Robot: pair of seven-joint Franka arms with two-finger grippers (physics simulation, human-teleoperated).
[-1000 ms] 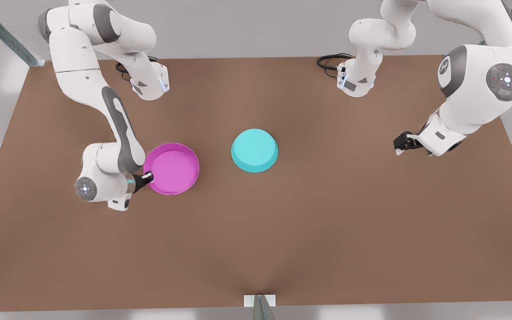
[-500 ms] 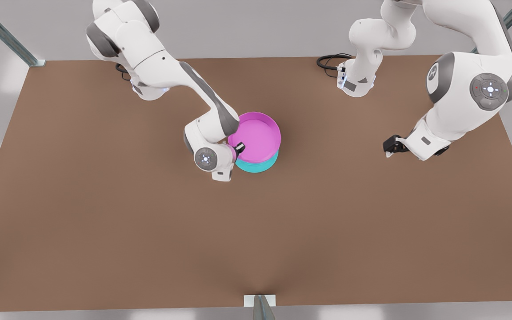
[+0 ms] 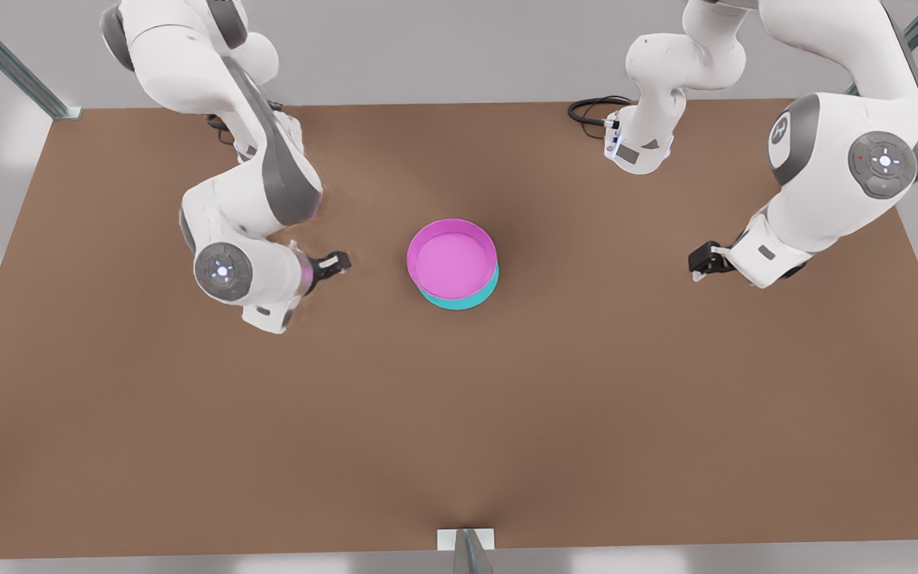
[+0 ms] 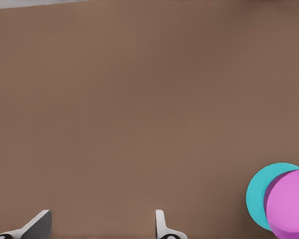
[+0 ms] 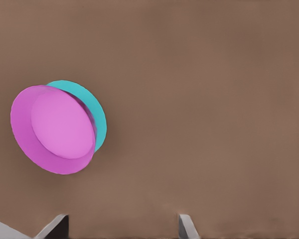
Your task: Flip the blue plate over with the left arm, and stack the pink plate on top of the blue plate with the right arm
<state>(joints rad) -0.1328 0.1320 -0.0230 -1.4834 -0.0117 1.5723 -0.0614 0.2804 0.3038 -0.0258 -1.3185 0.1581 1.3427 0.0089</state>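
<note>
Where the brown table (image 3: 459, 430) spreads across the front view, it carries nothing between either gripper and the plates, so no object blocks the way to the stack. Two white arms stand at its far edge, the right arm (image 3: 252, 183) on the front view's left and the left arm (image 3: 841, 183) on the front view's right. Grey metal struts (image 3: 5, 64) cross the far corners.

The pink plate (image 3: 453, 259) sits near the middle of the table, hollow side up, resting on the blue plate (image 3: 467, 301). The blue one peeks out as a thin crescent along the pink plate's near edge and toward the front view's right. The same overlap appears in the right wrist view, with the pink plate (image 5: 57, 129) covering most of the blue plate (image 5: 94, 112), and also in the left wrist view, pink (image 4: 291, 204) over blue (image 4: 256, 194).

The right gripper (image 3: 335, 261) hovers near the stack on the front view's left, apart from it, fingers (image 5: 187, 226) spread and holding nothing. The left gripper (image 3: 702, 261) waits well apart from the plates on the front view's right, fingers (image 4: 162, 229) likewise spread and empty.

A black cable (image 3: 586, 112) coils beside the left arm's base. A small grey bracket (image 3: 465, 546) sits at the table's near edge.
</note>
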